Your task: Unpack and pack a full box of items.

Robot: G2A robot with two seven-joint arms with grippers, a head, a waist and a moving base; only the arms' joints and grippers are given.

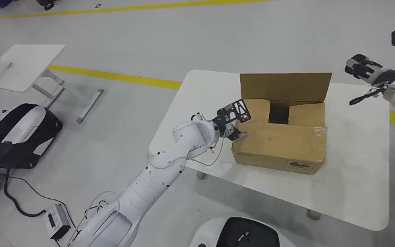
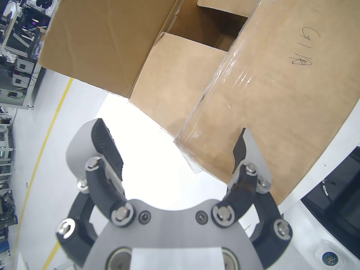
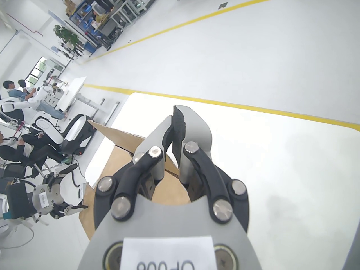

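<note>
A brown cardboard box (image 1: 281, 145) stands on the white table (image 1: 352, 179). Its far flap stands upright, and the near flap with clear tape along its edge lies over the top. A dark opening (image 1: 279, 112) remains between the end flaps, and the inside is hidden. My left gripper (image 1: 241, 122) is open at the box's left end. In the left wrist view the box (image 2: 267, 85) has its taped corner between the fingers (image 2: 107, 147) of the left gripper (image 2: 170, 139). My right gripper (image 3: 177, 122) is shut on nothing and hangs above the table's far right part, off the box (image 3: 123, 141). In the top view the right gripper (image 1: 358, 99) is beyond the box's right end.
The table has bare room to the right of and in front of the box. Its left edge runs close behind my left arm. A small white side table (image 1: 28, 65) and a dark machine base (image 1: 24, 133) stand on the floor to the left.
</note>
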